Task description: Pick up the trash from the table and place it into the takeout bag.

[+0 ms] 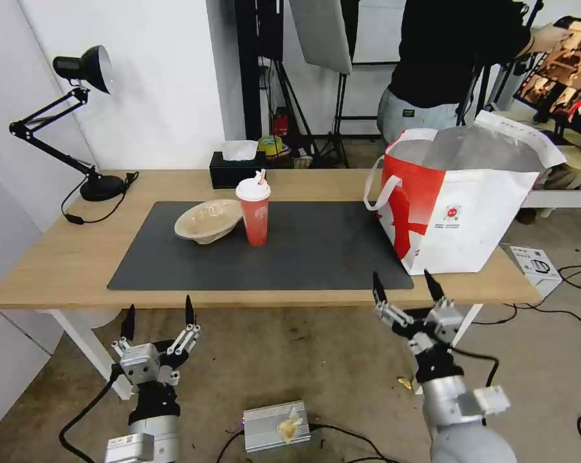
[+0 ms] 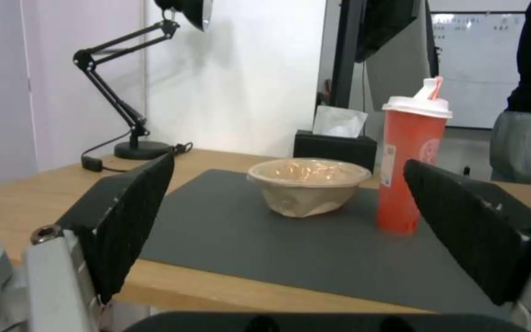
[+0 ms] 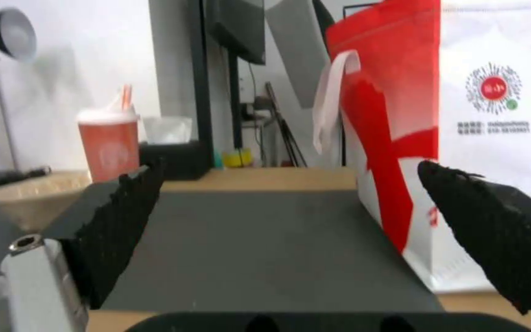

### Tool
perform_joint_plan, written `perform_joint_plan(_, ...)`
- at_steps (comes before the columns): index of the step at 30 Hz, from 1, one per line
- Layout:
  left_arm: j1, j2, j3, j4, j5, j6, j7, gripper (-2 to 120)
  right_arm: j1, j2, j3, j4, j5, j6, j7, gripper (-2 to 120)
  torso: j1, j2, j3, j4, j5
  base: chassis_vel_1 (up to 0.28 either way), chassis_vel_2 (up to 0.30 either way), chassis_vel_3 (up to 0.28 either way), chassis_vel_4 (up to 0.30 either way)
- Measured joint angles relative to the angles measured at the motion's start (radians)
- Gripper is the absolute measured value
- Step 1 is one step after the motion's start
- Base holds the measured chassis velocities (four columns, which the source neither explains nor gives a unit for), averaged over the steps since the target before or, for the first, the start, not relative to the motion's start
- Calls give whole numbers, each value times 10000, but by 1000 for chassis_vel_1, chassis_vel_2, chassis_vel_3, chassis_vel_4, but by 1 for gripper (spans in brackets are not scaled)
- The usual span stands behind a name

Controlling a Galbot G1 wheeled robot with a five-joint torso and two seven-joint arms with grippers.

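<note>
White wall (image 1: pixel 148 77), black desk lamp (image 1: pixel 78 116), concrete floor (image 1: pixel 290 360)

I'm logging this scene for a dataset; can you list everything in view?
Table: one, light wood, white legs.
Mat: one, dark grey, on the table.
Pulp bowl: one, beige, on the mat.
Cup: one, red with white lid and straw, beside the bowl.
Takeout bag: one, white and red, at the table's right end.
Tissue box: one, black, rear edge.
Lamp: one, black, rear left.
Left claw: open, below the front edge.
Right claw: open, before the bag.
</note>
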Motion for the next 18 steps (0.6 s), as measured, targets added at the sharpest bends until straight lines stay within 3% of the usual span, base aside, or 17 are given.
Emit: perform_joint_plan(18,77,-42,88,28,54,-11,6,100,-961,170,-110,392,-1042,-465,1283,100,1,0,0,0,1,0,0,0,0)
